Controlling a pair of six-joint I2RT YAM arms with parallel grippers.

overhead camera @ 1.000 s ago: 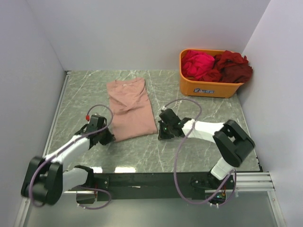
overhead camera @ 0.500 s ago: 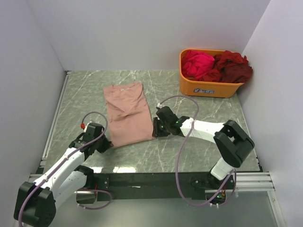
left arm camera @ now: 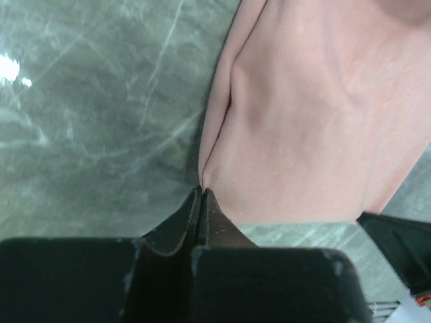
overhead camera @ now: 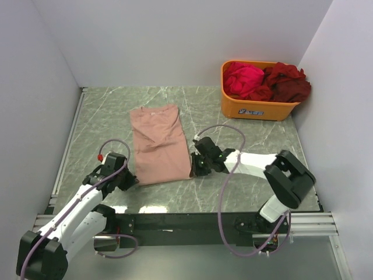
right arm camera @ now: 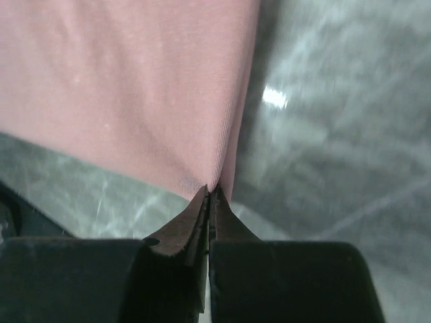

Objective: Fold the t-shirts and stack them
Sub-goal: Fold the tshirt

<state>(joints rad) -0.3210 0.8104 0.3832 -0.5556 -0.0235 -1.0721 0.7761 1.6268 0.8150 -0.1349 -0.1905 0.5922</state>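
A salmon-pink t-shirt lies folded lengthwise on the marble table, collar end far, hem end near. My left gripper is shut on its near left corner; in the left wrist view the jaws pinch the cloth edge. My right gripper is shut on its near right corner; in the right wrist view the tips pinch the hem of the shirt. A magenta shirt and a dark red shirt lie bunched in the tub.
An orange plastic tub stands at the far right corner. White walls close the left, back and right sides. A black rail runs along the near edge between the arm bases.
Both grippers have pulled the shirt's near edge toward me and slightly left. The left arm has drawn back toward its base; the shirt now lies straighter.
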